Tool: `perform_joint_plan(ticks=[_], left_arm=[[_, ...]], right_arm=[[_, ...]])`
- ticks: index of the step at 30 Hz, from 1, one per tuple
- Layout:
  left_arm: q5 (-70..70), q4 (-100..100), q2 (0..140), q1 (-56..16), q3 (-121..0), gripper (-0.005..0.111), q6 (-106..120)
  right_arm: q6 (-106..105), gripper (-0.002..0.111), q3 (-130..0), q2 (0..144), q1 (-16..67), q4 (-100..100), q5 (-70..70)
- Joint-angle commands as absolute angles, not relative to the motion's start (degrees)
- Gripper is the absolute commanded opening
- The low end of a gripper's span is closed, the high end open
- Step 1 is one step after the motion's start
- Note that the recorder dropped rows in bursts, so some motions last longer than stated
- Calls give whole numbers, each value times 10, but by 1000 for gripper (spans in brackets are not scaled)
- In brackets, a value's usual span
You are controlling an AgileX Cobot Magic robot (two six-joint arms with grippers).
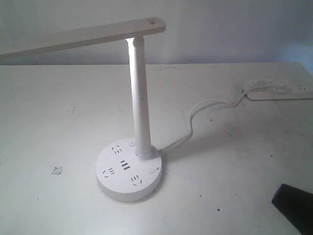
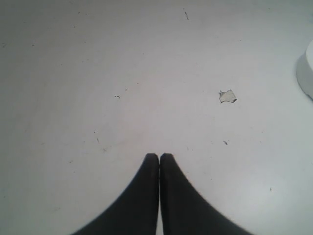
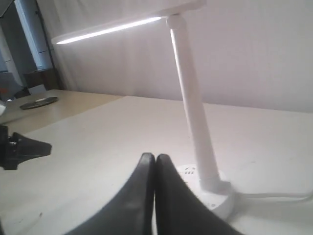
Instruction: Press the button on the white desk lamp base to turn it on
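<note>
The white desk lamp (image 1: 139,98) stands mid-table, its round base (image 1: 110,183) showing socket slots and two tiny buttons. The button (image 1: 151,171) with the small grey mark sits on the base's right side, near the post. In the right wrist view the underside of the lamp arm (image 3: 107,30) glows. My right gripper (image 3: 155,156) is shut and empty, pointing at the base (image 3: 220,198) from a short way off. It shows as a dark tip (image 1: 278,195) at the lower right of the exterior view. My left gripper (image 2: 159,155) is shut over bare table, with the base's rim (image 2: 305,73) at the frame edge.
A white cord (image 1: 205,110) runs from the base to a long white power strip (image 1: 283,89) at the back right. A small chip (image 1: 57,170) marks the tabletop left of the base. A dark object (image 3: 24,147) sits at the edge of the right wrist view.
</note>
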State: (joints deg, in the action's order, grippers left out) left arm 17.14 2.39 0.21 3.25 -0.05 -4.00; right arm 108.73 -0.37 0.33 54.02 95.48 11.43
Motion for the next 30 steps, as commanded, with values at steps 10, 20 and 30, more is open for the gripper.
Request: perform_joint_plan(ticks=[10,20,30], left_arm=[[176,22,0,33,0,0,-41],[176,22,0,33,0,0,-41],[176,21,0,33,0,0,-41]], right_arm=[[1096,0,0,0,542,925,-18],[1096,0,0,0,453,924,-54],[1096,0,0,0,-70,924,-119]])
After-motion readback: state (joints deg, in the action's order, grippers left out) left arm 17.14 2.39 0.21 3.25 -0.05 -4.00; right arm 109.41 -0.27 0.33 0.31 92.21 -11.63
